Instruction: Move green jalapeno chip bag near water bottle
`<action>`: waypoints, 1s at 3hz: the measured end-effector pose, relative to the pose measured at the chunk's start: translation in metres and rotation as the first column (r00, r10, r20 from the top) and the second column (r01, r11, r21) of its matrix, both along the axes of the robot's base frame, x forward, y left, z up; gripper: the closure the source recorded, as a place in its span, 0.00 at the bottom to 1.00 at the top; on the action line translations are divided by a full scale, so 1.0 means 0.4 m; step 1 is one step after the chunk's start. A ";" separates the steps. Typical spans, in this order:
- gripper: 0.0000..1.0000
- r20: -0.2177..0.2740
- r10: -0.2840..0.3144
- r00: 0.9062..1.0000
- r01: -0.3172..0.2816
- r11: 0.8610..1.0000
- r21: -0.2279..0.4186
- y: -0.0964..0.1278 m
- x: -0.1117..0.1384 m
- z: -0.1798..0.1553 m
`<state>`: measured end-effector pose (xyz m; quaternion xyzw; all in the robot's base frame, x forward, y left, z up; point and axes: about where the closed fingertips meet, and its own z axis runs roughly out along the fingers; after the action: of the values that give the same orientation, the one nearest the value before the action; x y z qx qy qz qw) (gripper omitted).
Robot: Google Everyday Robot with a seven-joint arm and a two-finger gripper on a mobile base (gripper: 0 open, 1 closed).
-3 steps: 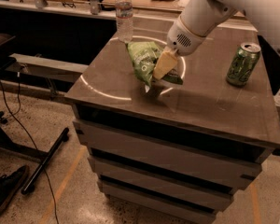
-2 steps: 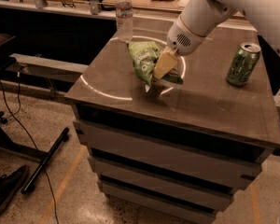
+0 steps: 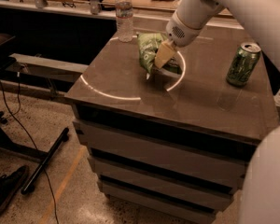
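The green jalapeno chip bag point(image 3: 149, 51) is a crinkly light-green bag held up at the back middle of the brown table top point(image 3: 130, 80). My gripper point(image 3: 160, 60) comes down from the upper right on a white arm and is shut on the bag's right side. Its beige fingers point(image 3: 162, 54) cover part of the bag. The water bottle point(image 3: 124, 15), clear with a white cap, stands upright at the table's back left corner, a short way left of and behind the bag.
A green metal drink can point(image 3: 242, 64) stands near the table's right edge. The table is a drawer cabinet with a drop to the floor at the front and left. A black stand and cables point(image 3: 42, 162) lie on the floor at left. My white arm fills the lower right.
My gripper and the chip bag have shifted a little back. The bottle and the can have not moved.
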<state>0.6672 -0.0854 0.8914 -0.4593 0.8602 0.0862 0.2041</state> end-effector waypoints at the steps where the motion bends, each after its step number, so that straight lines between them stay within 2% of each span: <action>1: 1.00 0.025 -0.103 0.994 0.102 0.995 0.019 -0.026 0.092 0.006; 2: 1.00 0.053 -0.194 0.980 0.191 0.980 0.052 -0.029 0.178 0.017; 3: 1.00 0.087 -0.276 0.957 0.269 0.960 0.080 -0.014 0.232 0.032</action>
<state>0.7602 -0.0912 0.9041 -0.3329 0.9009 0.0635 0.2710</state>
